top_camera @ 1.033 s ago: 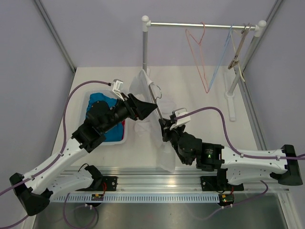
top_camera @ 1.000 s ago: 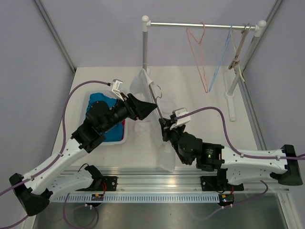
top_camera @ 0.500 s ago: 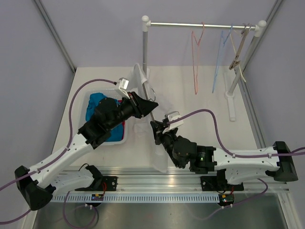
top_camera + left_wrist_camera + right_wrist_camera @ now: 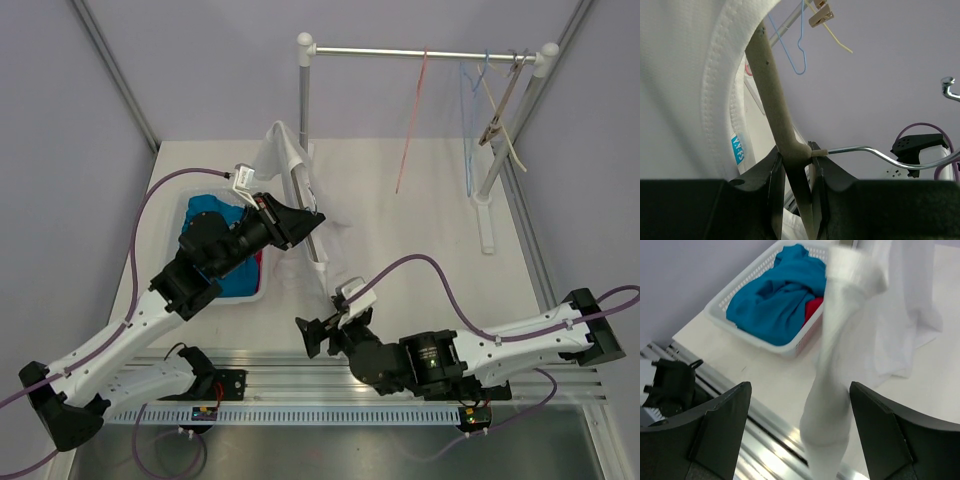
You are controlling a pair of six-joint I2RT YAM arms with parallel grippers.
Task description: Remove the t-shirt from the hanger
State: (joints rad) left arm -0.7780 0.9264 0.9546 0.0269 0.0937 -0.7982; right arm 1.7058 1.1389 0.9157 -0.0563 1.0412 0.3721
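Observation:
The white t-shirt [image 4: 280,148] still hangs over the beige hanger [image 4: 318,245], held up above the table's middle. In the left wrist view my left gripper [image 4: 797,167] is shut on the hanger [image 4: 771,85] at its neck, just below the metal hook [image 4: 865,149], with the t-shirt's collar [image 4: 690,85] draped beside it. My right gripper [image 4: 312,336] is low near the front rail, open. In the right wrist view a blurred fold of the t-shirt [image 4: 840,370] dangles in front of the right gripper [image 4: 802,440], and neither finger touches it.
A white basket [image 4: 190,205] with blue and red cloth stands at the left, behind my left arm. A clothes rail [image 4: 420,52] at the back carries a red hanger [image 4: 410,125], a blue hanger [image 4: 468,110] and a wooden hanger [image 4: 497,105]. The metal front rail [image 4: 330,385] lies just below my right gripper.
My right gripper has opened, let go of the t-shirt and drawn back towards the front rail. My left gripper has shut on the hanger and raised it slightly. The hangers on the rail are swinging.

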